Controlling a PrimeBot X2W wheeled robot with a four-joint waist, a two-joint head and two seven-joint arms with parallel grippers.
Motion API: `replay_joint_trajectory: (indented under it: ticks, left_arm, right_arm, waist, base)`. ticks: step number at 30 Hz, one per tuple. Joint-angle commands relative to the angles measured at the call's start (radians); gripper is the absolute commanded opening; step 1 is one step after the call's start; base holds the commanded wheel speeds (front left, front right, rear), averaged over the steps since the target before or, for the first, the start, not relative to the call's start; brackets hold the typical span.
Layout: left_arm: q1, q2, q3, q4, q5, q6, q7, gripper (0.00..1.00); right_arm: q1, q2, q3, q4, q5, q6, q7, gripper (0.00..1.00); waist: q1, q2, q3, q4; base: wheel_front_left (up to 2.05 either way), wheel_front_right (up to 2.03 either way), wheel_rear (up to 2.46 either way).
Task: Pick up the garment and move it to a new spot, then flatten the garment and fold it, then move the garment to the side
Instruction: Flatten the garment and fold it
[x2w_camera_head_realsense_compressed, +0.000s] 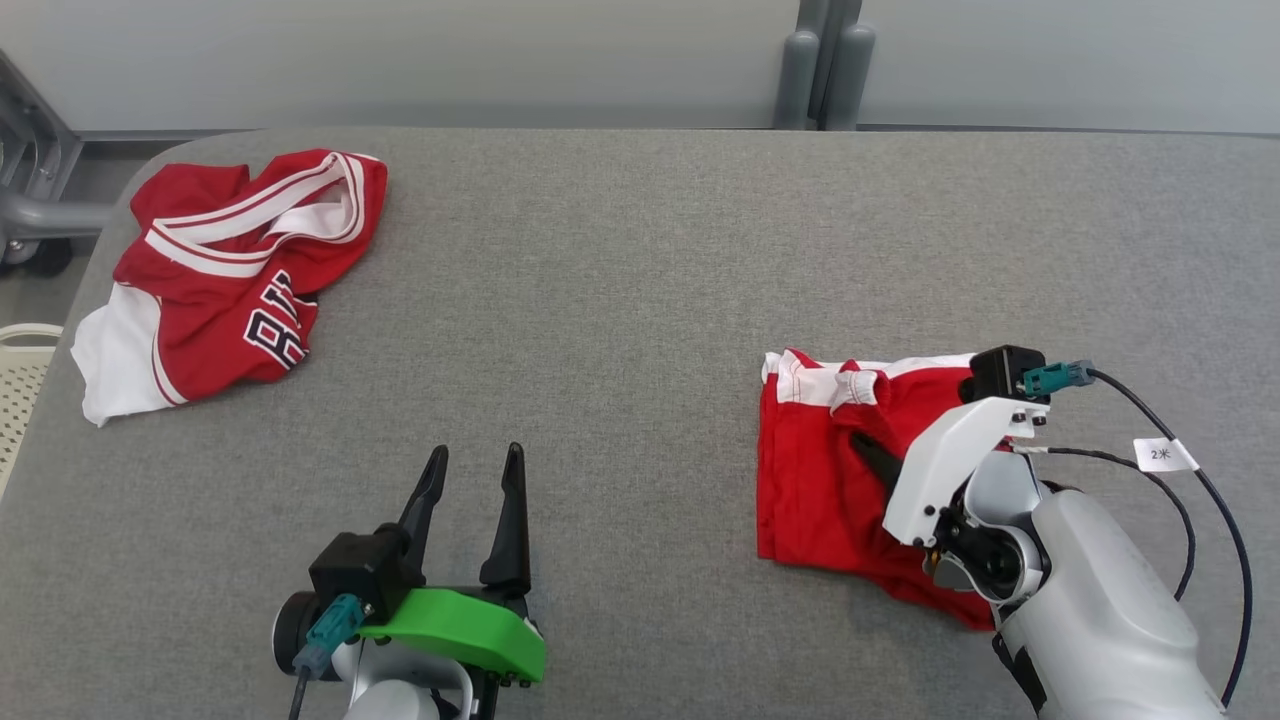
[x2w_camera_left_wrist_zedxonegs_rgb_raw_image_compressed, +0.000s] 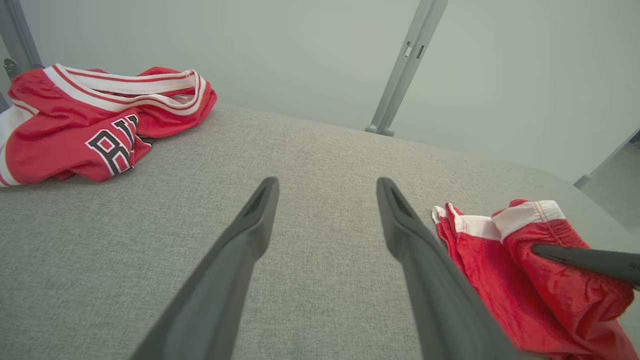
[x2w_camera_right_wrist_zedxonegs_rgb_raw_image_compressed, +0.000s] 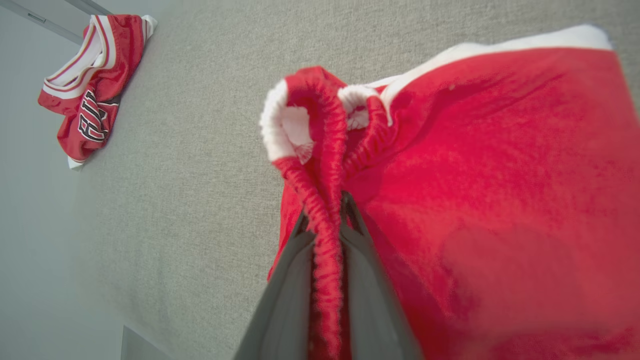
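- The table (x2w_camera_head_realsense_compressed: 620, 300) has a grey fabric surface and carries two red garments, well apart from each other.
- The red shorts (x2w_camera_head_realsense_compressed: 820, 470) lie at the robot's right, near the front edge. They are bunched, with the white-trimmed waistband (x2w_camera_right_wrist_zedxonegs_rgb_raw_image_compressed: 325, 150) gathered into a raised fold.
- The right gripper (x2w_camera_head_realsense_compressed: 868, 455) is closed on the shorts. In the right wrist view, both dark fingers (x2w_camera_right_wrist_zedxonegs_rgb_raw_image_compressed: 292, 280) are pressed together, with the ribbed red elastic pinched between them and running down the centre line.
- In the left wrist view, one right finger (x2w_camera_left_wrist_zedxonegs_rgb_raw_image_compressed: 585, 260) lies across the top of the crumpled shorts (x2w_camera_left_wrist_zedxonegs_rgb_raw_image_compressed: 500, 270).
- The left gripper (x2w_camera_head_realsense_compressed: 476, 455) sits over bare table at the robot's front left. Its jaws stand fully apart and hold nothing. Grey cloth shows between the two fingers (x2w_camera_left_wrist_zedxonegs_rgb_raw_image_compressed: 240, 250).
- A red and white jersey (x2w_camera_head_realsense_compressed: 230, 280) with dark lettering lies crumpled at the far left corner, clear of both grippers.
- A black cable with a white label (x2w_camera_head_realsense_compressed: 1165, 455) loops out from the right wrist.
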Motion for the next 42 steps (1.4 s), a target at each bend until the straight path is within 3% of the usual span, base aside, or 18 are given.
replay_joint_trajectory:
  ticks: [1,3,4,5,11,24,29,36,42]
  left_arm:
    - [-0.015,0.001,0.000,-0.001,-0.004,-0.002,-0.002,1.00]
    - [-0.017,0.000,0.001,0.002,-0.004,-0.004,-0.003,1.00]
    - [-0.018,0.000,0.001,0.003,-0.004,-0.004,-0.003,1.00]
    - [-0.018,-0.001,0.002,0.004,-0.003,-0.004,-0.003,1.00]
    - [-0.014,-0.002,0.006,0.009,-0.003,-0.002,-0.004,1.00]
    - [0.010,0.006,0.012,-0.007,0.000,0.007,-0.004,1.00]
    - [0.014,0.011,0.013,-0.015,0.000,0.008,-0.004,1.00]
    - [0.023,0.017,0.017,-0.044,0.009,0.017,-0.004,1.00]
    - [0.020,0.024,0.017,-0.065,0.016,0.020,-0.004,1.00]
  right_arm:
    - [-0.015,0.001,0.000,0.023,-0.014,0.000,-0.014,0.05]
    - [-0.035,0.002,0.000,0.059,-0.037,0.000,-0.030,0.47]
    - [-0.043,0.005,0.002,0.074,-0.043,0.000,-0.037,0.78]
    - [-0.051,0.007,0.002,0.087,-0.049,0.000,-0.045,1.00]
    - [-0.081,0.019,0.038,0.110,-0.052,0.000,-0.072,1.00]
    - [-0.054,0.027,0.073,-0.028,0.038,0.000,-0.090,1.00]
    - [-0.029,-0.017,0.062,-0.103,0.001,0.000,-0.114,1.00]
    - [0.037,-0.129,0.064,-0.216,-0.090,0.000,-0.198,1.00]
    - [0.114,-0.178,0.026,-0.237,-0.091,0.000,-0.207,1.00]
  waist:
    - [0.0000,0.0000,0.010,0.014]
    - [0.0000,0.0000,0.013,0.019]
    - [0.0000,0.0000,0.014,0.021]
    - [0.0000,0.0000,0.014,0.023]
    - [0.0000,0.0000,0.008,0.022]
    - [0.0000,0.0000,-0.013,-0.024]
    - [0.0000,0.0000,-0.020,-0.054]
    - [0.0000,0.0000,-0.025,-0.113]
    - [0.0000,0.0000,-0.016,-0.142]
  base:
    - [0.00,0.00,0.00]
    - [0.00,0.00,0.00]
    - [0.00,0.00,0.00]
    - [0.00,0.00,0.00]
    - [0.00,0.00,0.00]
    - [0.00,0.00,0.00]
    - [0.00,0.00,0.00]
    - [0.00,0.00,0.00]
    - [0.00,0.00,0.00]
